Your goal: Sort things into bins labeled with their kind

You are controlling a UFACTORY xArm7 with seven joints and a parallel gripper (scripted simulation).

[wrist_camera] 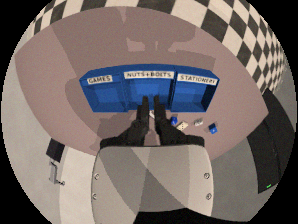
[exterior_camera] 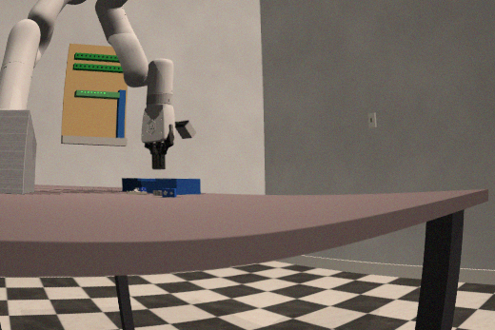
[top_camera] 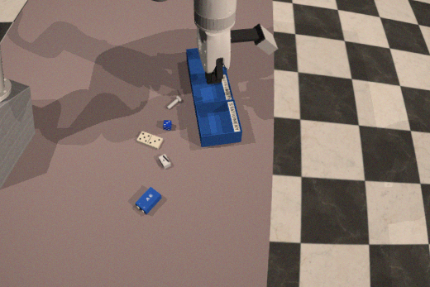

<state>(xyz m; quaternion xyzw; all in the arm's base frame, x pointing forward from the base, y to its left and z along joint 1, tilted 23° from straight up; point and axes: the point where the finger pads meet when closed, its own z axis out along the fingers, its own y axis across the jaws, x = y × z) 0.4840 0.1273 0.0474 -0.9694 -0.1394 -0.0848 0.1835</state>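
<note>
The brown bench (top_camera: 103,233) fills the left two thirds of the top view, with checkered floor (top_camera: 351,150) to the right. Just above centre, the white arm (top_camera: 215,2) reaches down over a long blue bin row (top_camera: 212,123) of three compartments, labelled GAMES, NUTS+BOLTS and STATIONERY in the wrist view. The end effector (top_camera: 216,75) hangs above the row's upper half, fingers nearly together and holding nothing. Left of the bins lie the loose things: a blue battery (top_camera: 148,200) lowest, a domino (top_camera: 150,139), a white sharpener (top_camera: 164,161), a bolt (top_camera: 174,102) and a blue die (top_camera: 167,125).
</note>
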